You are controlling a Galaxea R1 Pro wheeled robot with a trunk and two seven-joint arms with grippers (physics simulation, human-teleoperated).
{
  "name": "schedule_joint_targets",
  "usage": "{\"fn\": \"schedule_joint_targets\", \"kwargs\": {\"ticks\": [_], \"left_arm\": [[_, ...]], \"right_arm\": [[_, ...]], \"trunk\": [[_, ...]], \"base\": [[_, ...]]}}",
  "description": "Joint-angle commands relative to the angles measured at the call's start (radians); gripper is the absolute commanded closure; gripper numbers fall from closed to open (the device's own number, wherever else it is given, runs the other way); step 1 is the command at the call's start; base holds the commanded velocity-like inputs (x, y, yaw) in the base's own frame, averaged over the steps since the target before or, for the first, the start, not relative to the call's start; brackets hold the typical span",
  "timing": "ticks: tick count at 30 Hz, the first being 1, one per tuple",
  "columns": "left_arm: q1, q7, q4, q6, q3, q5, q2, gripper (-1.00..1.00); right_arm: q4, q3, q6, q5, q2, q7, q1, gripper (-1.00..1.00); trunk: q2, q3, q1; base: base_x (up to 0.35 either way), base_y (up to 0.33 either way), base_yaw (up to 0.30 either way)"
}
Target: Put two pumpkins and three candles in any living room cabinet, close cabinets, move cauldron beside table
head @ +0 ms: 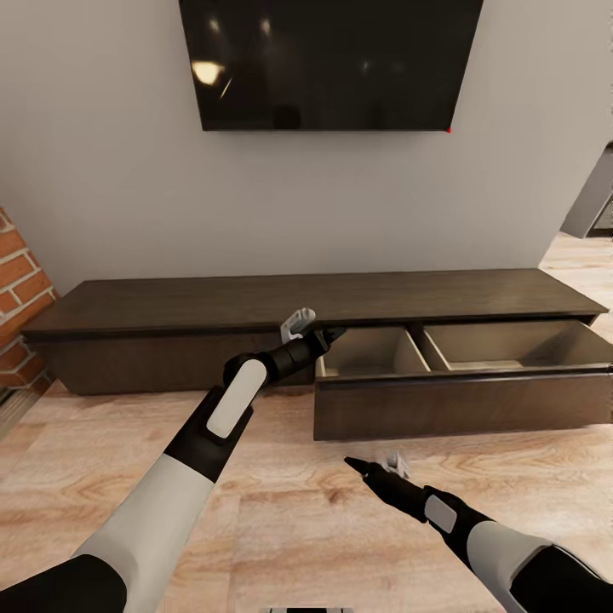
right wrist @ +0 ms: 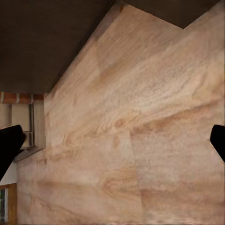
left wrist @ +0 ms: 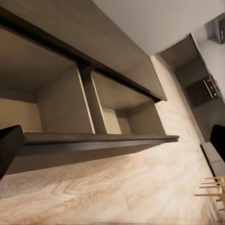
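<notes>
With the cabinet drawer pulled out and bare at its right end, left gripper at the drawer's left corner and right gripper over the floor, both spread wide and holding nothing, a careless swing could knock the front.

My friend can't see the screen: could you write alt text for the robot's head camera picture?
A long, low dark-brown cabinet sits below a wall-mounted television, its right drawer pulled open and showing two empty beige compartments. The left gripper reaches to the drawer's left corner; the right gripper hangs over the wood floor.
</notes>
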Motion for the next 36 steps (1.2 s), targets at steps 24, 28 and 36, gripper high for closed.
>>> {"fn": "schedule_joint_targets", "kwargs": {"ticks": [24, 28, 36], "left_arm": [[-0.001, 0.011, -0.001, 0.002, 0.000, -0.080, 0.000, -1.00], [-0.001, 0.011, -0.001, 0.002, 0.000, -0.081, 0.001, -1.00], [-0.001, 0.015, 0.005, 0.004, 0.006, -0.082, 0.008, -1.00]], "right_arm": [[-0.007, 0.172, -0.007, 0.038, -0.005, -0.113, -0.001, -1.00], [-0.007, 0.173, -0.007, 0.038, -0.005, -0.114, -0.001, -1.00], [-0.007, 0.174, -0.005, 0.038, -0.007, -0.158, -0.003, -1.00]], "trunk": [[0.000, 0.005, -0.001], [0.000, 0.011, -0.001], [0.000, 0.016, -0.001]], "base": [[-0.102, 0.000, 0.000], [0.000, 0.000, 0.056], [0.000, 0.000, 0.050]]}}
